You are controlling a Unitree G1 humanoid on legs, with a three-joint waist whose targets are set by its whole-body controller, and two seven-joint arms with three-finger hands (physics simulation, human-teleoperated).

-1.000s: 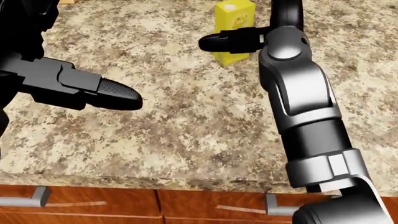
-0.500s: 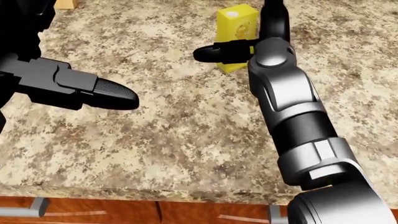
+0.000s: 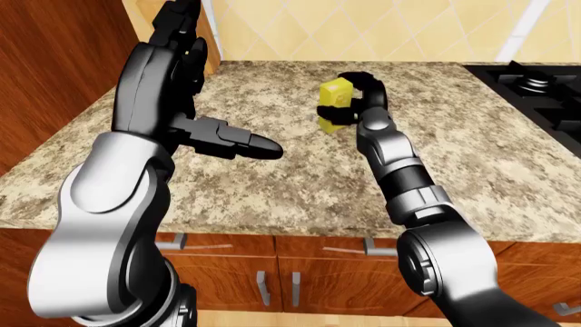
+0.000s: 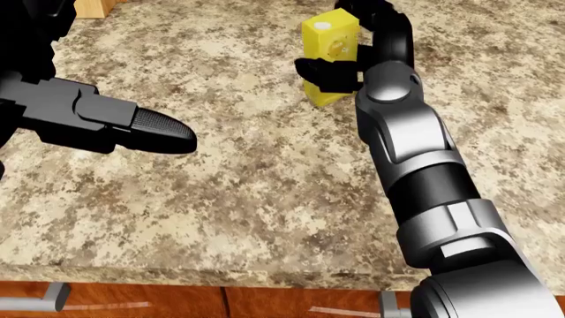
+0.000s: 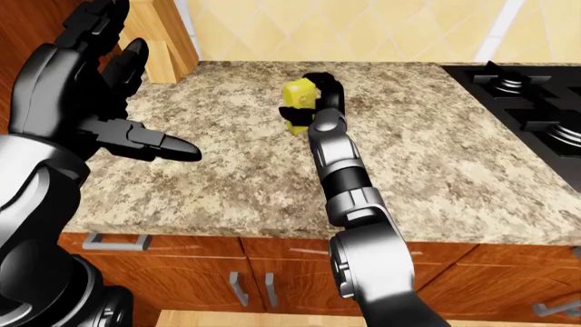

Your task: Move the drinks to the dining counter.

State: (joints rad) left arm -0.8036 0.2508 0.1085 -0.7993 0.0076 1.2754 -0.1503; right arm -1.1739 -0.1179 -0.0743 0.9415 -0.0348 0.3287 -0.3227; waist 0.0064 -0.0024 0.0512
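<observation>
A yellow drink carton (image 4: pixel 328 33) stands upright on the speckled granite counter (image 4: pixel 230 199), at the top middle of the head view. My right hand (image 4: pixel 342 48) is wrapped round it: the thumb (image 4: pixel 322 73) lies across its lower face and the other fingers (image 4: pixel 379 16) curl behind its top right side. The carton's base rests on the counter. My left hand (image 5: pixel 127 88) is raised above the counter's left part, well clear of the carton, with the fingers spread and the thumb pointing right.
A black stove (image 3: pixel 536 88) sits in the counter at the far right. A light wooden block (image 5: pixel 159 41) stands at the counter's top left, against the tiled wall. Wooden drawers with metal handles (image 3: pixel 272 245) run below the counter's near edge.
My right thumb has curled in against the carton and the fingers have closed round its far side. The view has shifted slightly. My left hand has hardly moved.
</observation>
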